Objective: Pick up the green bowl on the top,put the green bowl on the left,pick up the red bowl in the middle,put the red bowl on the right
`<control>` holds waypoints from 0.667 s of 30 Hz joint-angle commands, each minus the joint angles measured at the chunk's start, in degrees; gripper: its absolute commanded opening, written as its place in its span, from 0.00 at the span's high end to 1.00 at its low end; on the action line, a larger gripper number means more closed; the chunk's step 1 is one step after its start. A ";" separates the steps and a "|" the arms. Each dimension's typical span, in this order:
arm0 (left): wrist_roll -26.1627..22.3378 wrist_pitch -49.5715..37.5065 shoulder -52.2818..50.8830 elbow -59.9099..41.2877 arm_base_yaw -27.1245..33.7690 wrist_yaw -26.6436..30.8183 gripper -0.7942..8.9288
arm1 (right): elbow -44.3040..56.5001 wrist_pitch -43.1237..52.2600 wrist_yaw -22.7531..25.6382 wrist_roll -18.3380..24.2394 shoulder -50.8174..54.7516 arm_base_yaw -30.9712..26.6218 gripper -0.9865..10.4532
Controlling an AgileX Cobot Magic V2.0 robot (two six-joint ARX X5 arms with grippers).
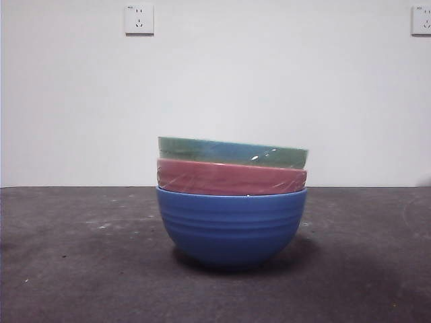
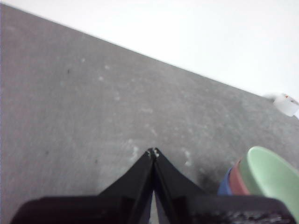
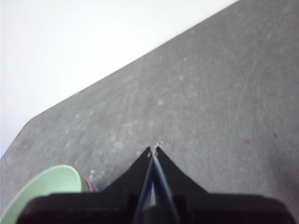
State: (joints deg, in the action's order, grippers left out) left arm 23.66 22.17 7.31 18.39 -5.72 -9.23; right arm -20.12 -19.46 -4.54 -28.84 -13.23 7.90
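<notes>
a: three bowls nested at mid-desk: the green bowl on top, the red bowl under it, both seated in the blue bowl. nothing lifted yet.

b: and the claws?

a: both wait off the stack, over bare desk. the left claw is pinched closed, holding nothing; the green bowl's rim shows just off to one side of it. the right claw is likewise closed and empty.

b: which is nearer?

a: hard to call; each sees the stack at its flank. the rim is round, so no long axis matters.
</notes>
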 commanded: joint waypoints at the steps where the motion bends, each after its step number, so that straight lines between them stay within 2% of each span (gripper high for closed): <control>1: 0.04 -0.61 4.44 4.24 0.15 -0.74 0.92 | -4.96 -1.29 -0.11 2.84 -3.85 0.04 0.92; 4: -2.45 -0.59 10.78 9.01 0.15 -4.72 0.92 | -10.01 -3.83 -0.70 6.08 -8.22 0.04 0.92; 9: -7.45 2.36 23.34 17.70 0.04 -14.25 0.92 | -18.27 -10.80 -6.54 13.14 -16.15 0.04 0.91; 12: -10.51 6.40 31.30 23.41 -0.55 -20.94 0.92 | -23.02 -16.35 -12.04 17.66 -21.40 0.04 0.91; 14: -12.09 8.63 35.28 26.36 -1.31 -23.30 0.92 | -25.07 -18.99 -13.88 19.45 -23.98 0.04 0.91; 16: -13.31 10.86 39.12 29.35 -2.71 -24.52 0.92 | -26.73 -21.31 -15.06 19.87 -26.58 0.04 0.84; 17: -13.29 11.47 40.46 30.38 -3.45 -24.48 0.90 | -27.17 -21.90 -15.08 19.89 -27.52 0.07 0.79; 19: -13.22 12.00 43.04 32.30 -5.57 -23.93 0.70 | -27.63 -22.77 -15.08 19.93 -29.18 0.09 0.70; 20: -13.22 12.04 43.95 32.94 -6.62 -23.67 0.60 | -27.71 -23.06 -15.08 19.96 -29.75 0.09 0.69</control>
State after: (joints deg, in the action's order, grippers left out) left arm 11.90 34.33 50.85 50.78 -11.44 -32.91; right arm -47.62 -42.44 -19.51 -9.93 -42.76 7.90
